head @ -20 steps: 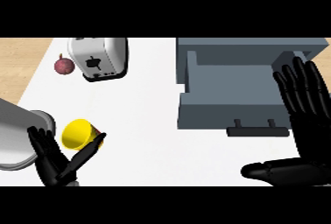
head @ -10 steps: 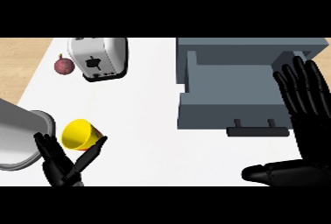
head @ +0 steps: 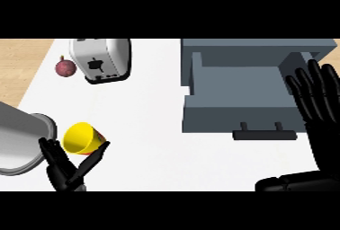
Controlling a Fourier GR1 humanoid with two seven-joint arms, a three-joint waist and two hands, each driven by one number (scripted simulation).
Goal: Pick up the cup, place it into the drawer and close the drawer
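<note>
at lower left, the left hand (head: 66,168) is reaching with spread fingers just below the tipped yellow cup (head: 81,139). at right, the right hand (head: 320,101) is resting with straight fingers beside the open grey drawer (head: 239,96).

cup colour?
Yellow. The cup lies on its side by the left hand, seen in the head view.

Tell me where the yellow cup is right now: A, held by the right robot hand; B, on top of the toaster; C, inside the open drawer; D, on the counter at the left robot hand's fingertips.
D: the yellow cup lies tipped on the white counter between the left robot hand fingers and thumb, far from the open drawer.
</note>
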